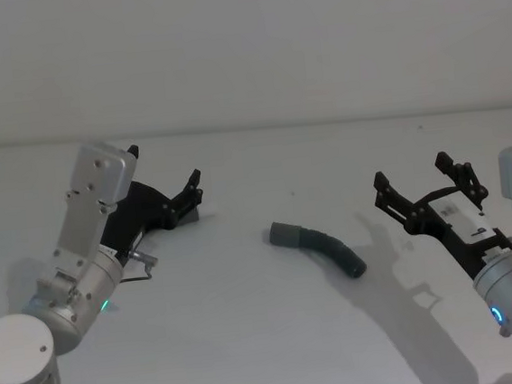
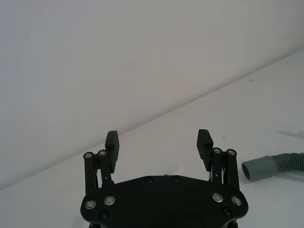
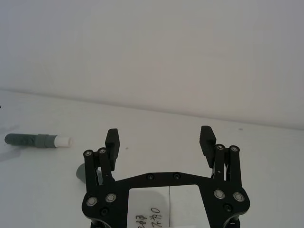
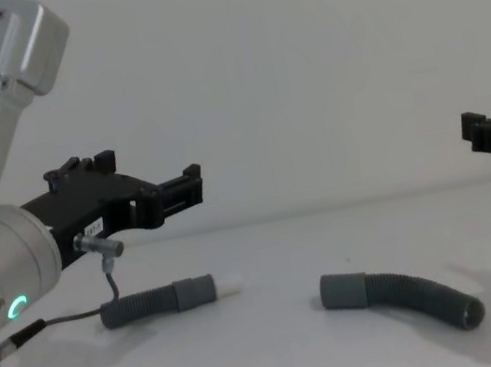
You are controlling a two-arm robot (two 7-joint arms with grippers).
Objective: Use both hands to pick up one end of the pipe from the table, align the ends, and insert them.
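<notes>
The left gripper point(image 1: 197, 189) is held above the left side of the table point(image 1: 253, 347), jaws spread wide, nothing gripped. The right gripper point(image 1: 413, 175) is raised over the right side, likewise spread wide and empty. 2 pipe pieces are seen lying flat, well apart. The short straight piece point(image 4: 157, 302) is laid below the left gripper, its white tip point(image 4: 230, 283) turned toward the table's middle. The curved piece point(image 1: 325, 247) is rested near the middle, between the 2 grippers, its smooth grey cuff point(image 1: 285, 235) pointed toward the left side.
</notes>
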